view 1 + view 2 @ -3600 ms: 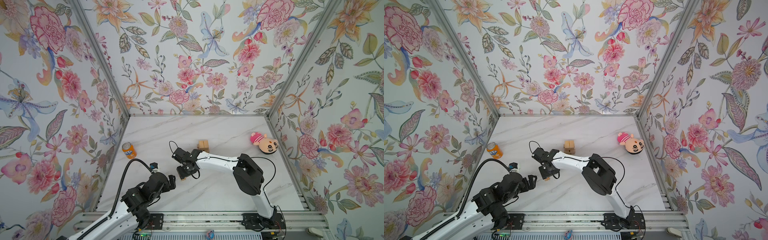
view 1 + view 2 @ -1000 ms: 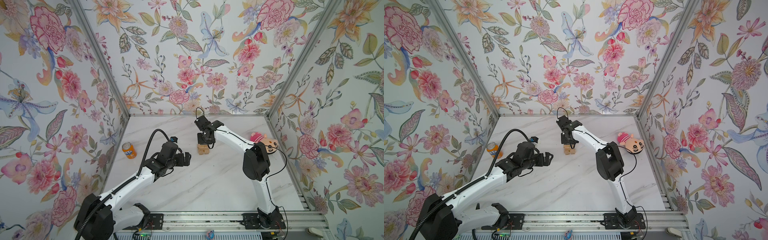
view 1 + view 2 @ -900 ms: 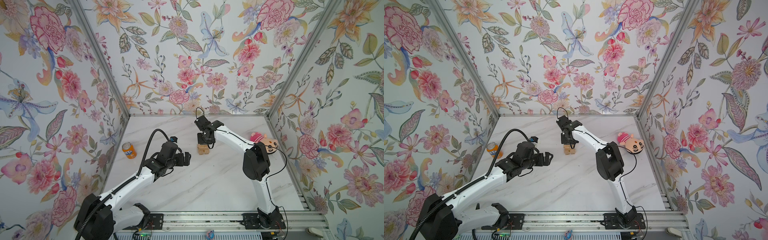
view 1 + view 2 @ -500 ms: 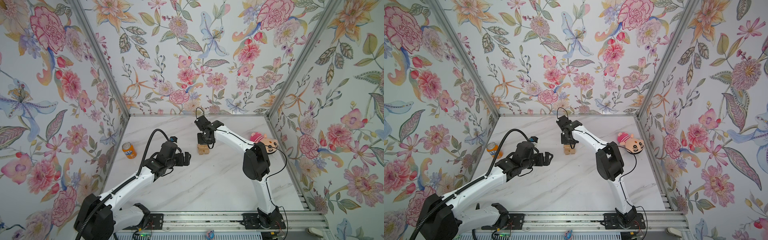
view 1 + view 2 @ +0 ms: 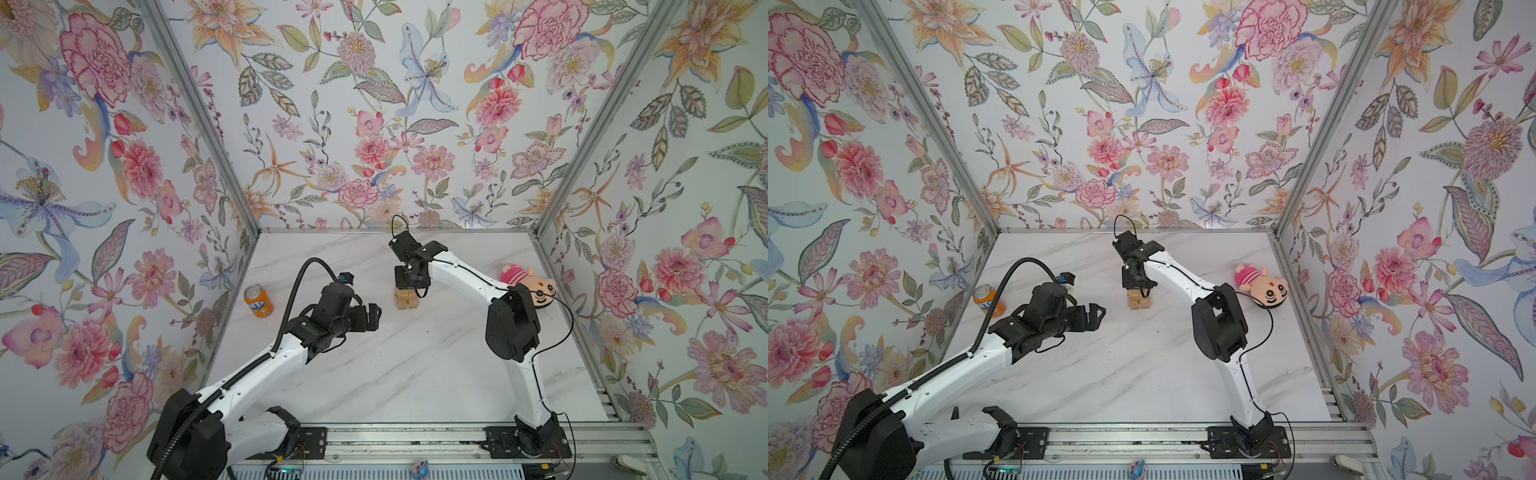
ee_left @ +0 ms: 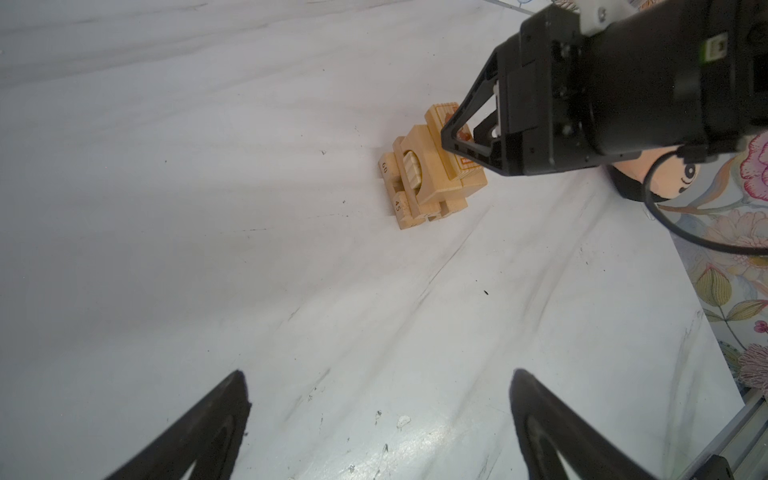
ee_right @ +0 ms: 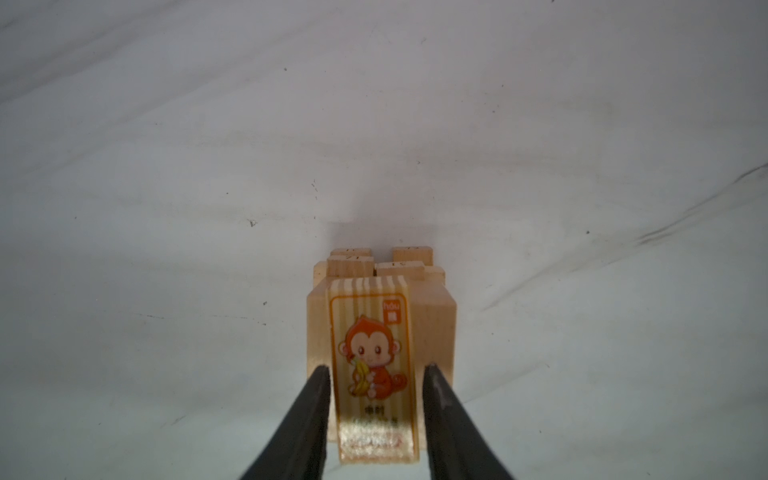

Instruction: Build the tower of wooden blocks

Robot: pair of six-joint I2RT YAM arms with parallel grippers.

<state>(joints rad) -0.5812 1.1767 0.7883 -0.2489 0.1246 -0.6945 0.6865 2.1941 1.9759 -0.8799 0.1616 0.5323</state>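
The tower (image 5: 405,299) (image 5: 1138,302) is a small stack of pale wood blocks in crossed layers, standing mid-table toward the back. Its top block carries an orange monkey print (image 7: 374,357) and lies flat on the stack (image 6: 419,183). My right gripper (image 5: 409,287) (image 5: 1136,287) (image 7: 378,374) hangs straight above the tower, open only a little, with one finger on each side of the printed block and a thin gap to each. My left gripper (image 5: 376,316) (image 5: 1100,316) (image 6: 380,386) is wide open and empty, a short way left of the tower over bare table.
An orange soda can (image 5: 258,295) (image 5: 986,299) stands by the left wall. A plush doll with pink striped clothes lies by the right wall. The marble table (image 5: 395,374) is enclosed by floral walls on three sides.
My right gripper's jaws have parted slightly off the printed block, which stays on the tower. Neither arm has moved much over the last second.
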